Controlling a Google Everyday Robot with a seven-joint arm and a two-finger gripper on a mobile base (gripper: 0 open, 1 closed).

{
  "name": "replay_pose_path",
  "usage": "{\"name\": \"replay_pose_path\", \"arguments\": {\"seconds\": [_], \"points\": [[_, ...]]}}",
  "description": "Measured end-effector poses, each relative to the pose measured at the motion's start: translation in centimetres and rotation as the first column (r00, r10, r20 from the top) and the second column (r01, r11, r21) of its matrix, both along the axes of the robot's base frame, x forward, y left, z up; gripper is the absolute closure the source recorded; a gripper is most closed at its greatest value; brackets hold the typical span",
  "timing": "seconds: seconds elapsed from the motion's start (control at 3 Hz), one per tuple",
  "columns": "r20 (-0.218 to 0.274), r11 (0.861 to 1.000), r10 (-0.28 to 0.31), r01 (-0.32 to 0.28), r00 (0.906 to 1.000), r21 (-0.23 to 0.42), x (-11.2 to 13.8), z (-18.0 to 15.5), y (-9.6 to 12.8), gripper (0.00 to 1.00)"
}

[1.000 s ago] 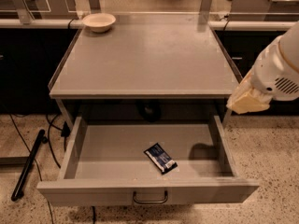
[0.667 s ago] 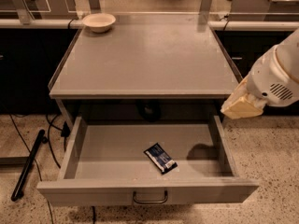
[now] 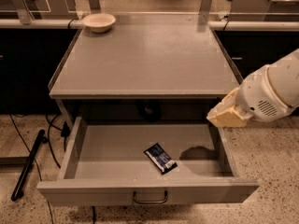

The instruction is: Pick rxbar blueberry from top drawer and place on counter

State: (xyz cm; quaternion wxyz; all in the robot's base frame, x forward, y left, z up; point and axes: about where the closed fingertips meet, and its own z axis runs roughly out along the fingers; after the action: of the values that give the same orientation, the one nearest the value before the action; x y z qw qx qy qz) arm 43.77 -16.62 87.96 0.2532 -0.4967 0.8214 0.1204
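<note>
The rxbar blueberry (image 3: 160,157), a dark navy bar with white print, lies flat and slanted on the floor of the open top drawer (image 3: 93,146), right of its middle. The drawer's front panel has a curved metal handle (image 3: 150,199). The counter (image 3: 145,59) is the grey tabletop above it. My gripper (image 3: 227,113) is at the end of the white arm at the right, over the drawer's right wall near the counter's front right corner, above and right of the bar. It casts a shadow on the drawer floor.
A pale bowl (image 3: 99,21) sits at the counter's back left corner. Black side cabinets (image 3: 23,69) flank the counter. A black rod (image 3: 28,164) and cables lie on the speckled floor at the left. Clear raised strips edge the counter.
My arm and gripper have moved left and a little down, coming over the drawer's right wall. The bar and drawer have not moved.
</note>
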Motion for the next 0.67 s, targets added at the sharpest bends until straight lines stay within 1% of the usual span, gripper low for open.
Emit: {"name": "replay_pose_path", "arguments": {"seconds": [0.33, 0.67], "points": [[0.034, 0.997, 0.033, -0.035, 0.9989, 0.07, -0.03, -1.15, 1.74, 1.0], [0.041, 0.998, 0.027, -0.029, 0.9988, 0.061, 0.03, -1.79, 2.1, 1.0]]}}
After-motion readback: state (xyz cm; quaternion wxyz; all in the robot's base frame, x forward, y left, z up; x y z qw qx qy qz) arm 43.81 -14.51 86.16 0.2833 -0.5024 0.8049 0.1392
